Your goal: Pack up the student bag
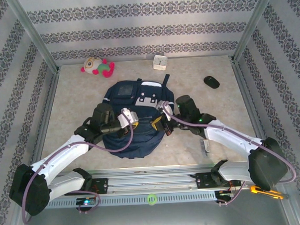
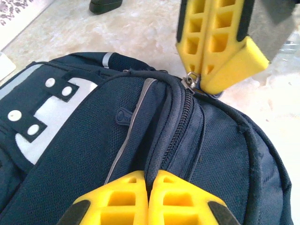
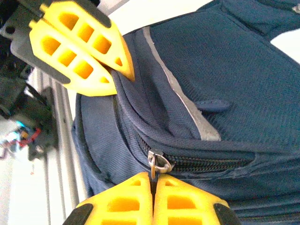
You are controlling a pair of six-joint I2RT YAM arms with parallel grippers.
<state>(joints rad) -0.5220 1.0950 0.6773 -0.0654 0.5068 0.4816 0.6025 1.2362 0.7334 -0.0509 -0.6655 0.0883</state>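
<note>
The student bag, navy blue with grey stripes, lies flat in the middle of the table between both arms. My left gripper is shut on a ridge of bag fabric beside the zip track. It shows from above at the bag's near middle as the left gripper. My right gripper is shut on the metal zip pull at the end of the closed zip. The top view has the right gripper just right of the left one. In the left wrist view the right gripper pinches that pull.
A plush toy and a small white box sit at the back of the table. A black mouse lies at the right. A small pale object lies near the right arm. The metal rail runs along the near edge.
</note>
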